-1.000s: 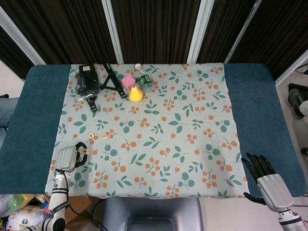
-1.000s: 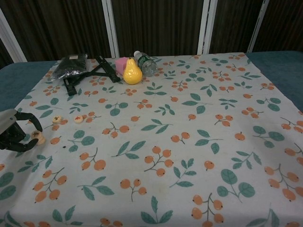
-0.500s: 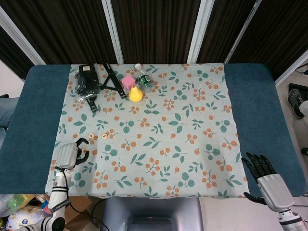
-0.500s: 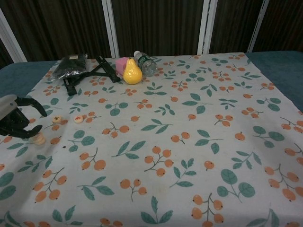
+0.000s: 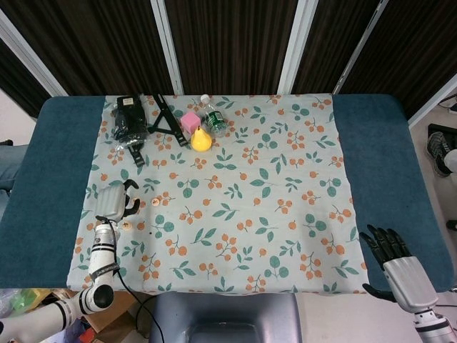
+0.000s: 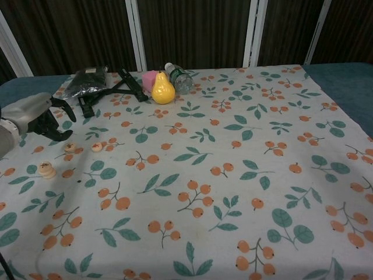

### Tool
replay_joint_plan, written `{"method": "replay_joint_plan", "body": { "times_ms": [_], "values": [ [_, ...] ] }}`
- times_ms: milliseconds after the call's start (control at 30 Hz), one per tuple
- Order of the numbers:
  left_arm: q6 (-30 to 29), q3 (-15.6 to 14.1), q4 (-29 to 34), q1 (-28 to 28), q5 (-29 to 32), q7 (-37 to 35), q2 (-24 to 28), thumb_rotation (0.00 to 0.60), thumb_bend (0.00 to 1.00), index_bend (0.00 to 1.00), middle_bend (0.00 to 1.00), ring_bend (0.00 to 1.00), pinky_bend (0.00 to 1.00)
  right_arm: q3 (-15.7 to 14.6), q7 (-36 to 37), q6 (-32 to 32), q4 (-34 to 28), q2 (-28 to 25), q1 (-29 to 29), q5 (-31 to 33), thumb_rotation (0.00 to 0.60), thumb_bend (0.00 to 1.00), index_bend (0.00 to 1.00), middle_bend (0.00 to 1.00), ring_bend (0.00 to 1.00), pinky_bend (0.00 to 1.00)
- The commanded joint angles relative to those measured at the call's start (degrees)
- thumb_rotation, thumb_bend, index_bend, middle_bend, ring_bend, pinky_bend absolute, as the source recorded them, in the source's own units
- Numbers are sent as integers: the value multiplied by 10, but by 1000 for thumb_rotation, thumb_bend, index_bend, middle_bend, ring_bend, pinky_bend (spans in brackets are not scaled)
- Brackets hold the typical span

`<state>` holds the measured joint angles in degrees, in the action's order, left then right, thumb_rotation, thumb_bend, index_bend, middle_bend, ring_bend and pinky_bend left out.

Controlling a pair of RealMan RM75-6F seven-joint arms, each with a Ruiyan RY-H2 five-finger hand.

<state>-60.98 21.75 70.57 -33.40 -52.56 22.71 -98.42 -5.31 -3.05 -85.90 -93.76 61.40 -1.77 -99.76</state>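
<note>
My left hand (image 5: 114, 201) hovers over the left part of the floral cloth (image 5: 235, 236), fingers loosely curled and apart, nothing in them. In the chest view the left hand (image 6: 38, 113) is above and behind four small wooden discs: a two-high stack (image 6: 46, 169) near the cloth's left edge, and two single discs (image 6: 70, 147) (image 6: 97, 147) to its right. From the head, one single disc (image 5: 156, 202) and the stack (image 5: 127, 225) show beside the hand. My right hand (image 5: 397, 270) hangs off the table's near right corner, fingers spread and empty.
At the back left lie a black bag (image 5: 130, 121), a black folding stand (image 5: 166, 118), a pink cube (image 5: 190, 120), a yellow pear (image 5: 201, 139) and a small bottle (image 5: 213, 114) on its side. Bare blue table (image 5: 385, 157) flanks the cloth.
The left hand let go of the disc it held, leaving it stacked near the cloth's left edge, then rose and moved farther from me. The right hand has barely moved.
</note>
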Motion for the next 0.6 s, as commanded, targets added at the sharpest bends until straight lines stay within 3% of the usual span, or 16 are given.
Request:
{"method": "replay_joint_plan", "body": {
  "times_ms": [33,233,600],
  "values": [
    [19,2,-38,-21,27,19,-22,600,388,394,1000,1000,1000,0,-1,3,-1,0,-1,1,600,205,0,0,0,54],
    [35,-12,-84,-30,45,25,-41,600,388,393,1000,1000,1000,1,4,-1,-1,-2,0,2,600,205,0,0,0,54],
    [33,-29,-102,-28,46,24,-43,600,388,393,1000,1000,1000,0,6,-3,0,-3,0,0,600,205,0,0,0,54]
  ]
}}
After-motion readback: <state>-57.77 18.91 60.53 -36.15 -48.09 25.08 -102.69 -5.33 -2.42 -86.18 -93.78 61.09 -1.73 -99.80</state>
